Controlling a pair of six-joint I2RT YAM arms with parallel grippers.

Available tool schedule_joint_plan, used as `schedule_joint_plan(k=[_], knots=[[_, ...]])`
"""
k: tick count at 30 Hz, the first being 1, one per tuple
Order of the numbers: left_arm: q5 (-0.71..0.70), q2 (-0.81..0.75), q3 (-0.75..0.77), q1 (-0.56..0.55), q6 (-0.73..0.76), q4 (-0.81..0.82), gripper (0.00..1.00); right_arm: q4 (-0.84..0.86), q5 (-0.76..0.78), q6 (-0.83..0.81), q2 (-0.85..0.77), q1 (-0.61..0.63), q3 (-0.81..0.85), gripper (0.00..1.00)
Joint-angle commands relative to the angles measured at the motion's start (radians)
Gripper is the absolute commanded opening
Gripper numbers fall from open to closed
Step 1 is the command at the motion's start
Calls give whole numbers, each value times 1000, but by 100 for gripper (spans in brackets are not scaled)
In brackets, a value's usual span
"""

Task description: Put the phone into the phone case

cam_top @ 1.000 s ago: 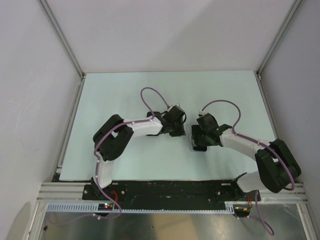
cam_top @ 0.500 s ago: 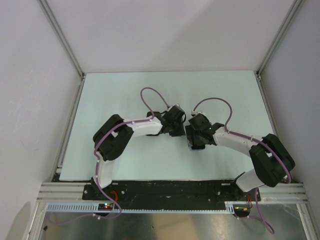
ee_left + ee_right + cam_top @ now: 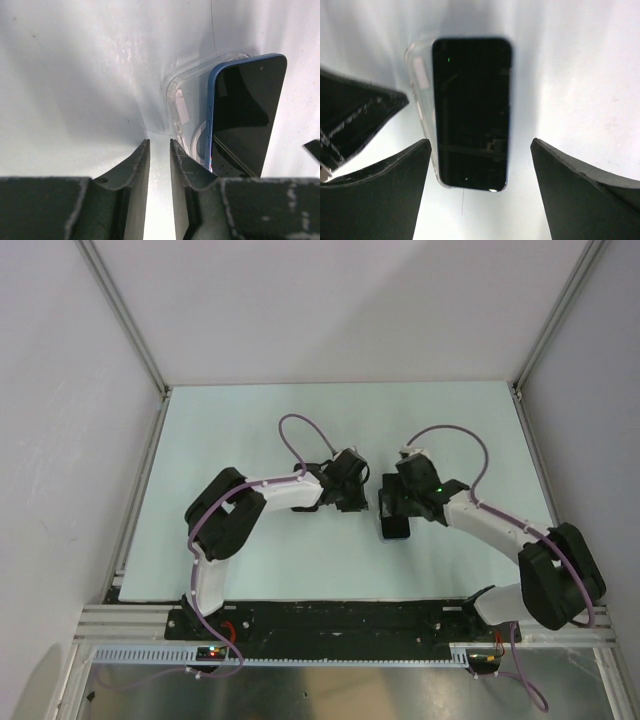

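Table (image 3: pixel 240 440), pale and flat, lies under both arms. Left arm (image 3: pixel 225 520) bends in from the near left, and right arm (image 3: pixel 500 530) bends in from the near right. They meet near the middle of the table.

The phone (image 3: pixel 470 110) lies there with its black screen facing up. It has a blue edge. It sits on top of the phone case (image 3: pixel 182 102), which is clear. The case sticks out along the left side of the phone. I cannot tell if the phone is pushed all the way in.

The right gripper (image 3: pixel 480 142) hangs over the phone with its jaws wide apart, one on each side, touching nothing. The left gripper (image 3: pixel 159 145) is just to the left of the case. Its jaws are almost together, with only a thin gap and nothing between them.
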Motion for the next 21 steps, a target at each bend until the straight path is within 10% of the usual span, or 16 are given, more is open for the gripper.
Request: schedule_joint_plan(k=[1, 11, 21], knots=[[-11, 4, 18, 12, 16, -10, 27, 57, -62, 77, -61, -123, 30, 83], [-11, 27, 44, 13, 19, -9, 24, 167, -227, 131, 86, -295, 79, 58], [-11, 61, 83, 15, 25, -10, 20, 254, -331, 107, 192, -316, 81, 53]])
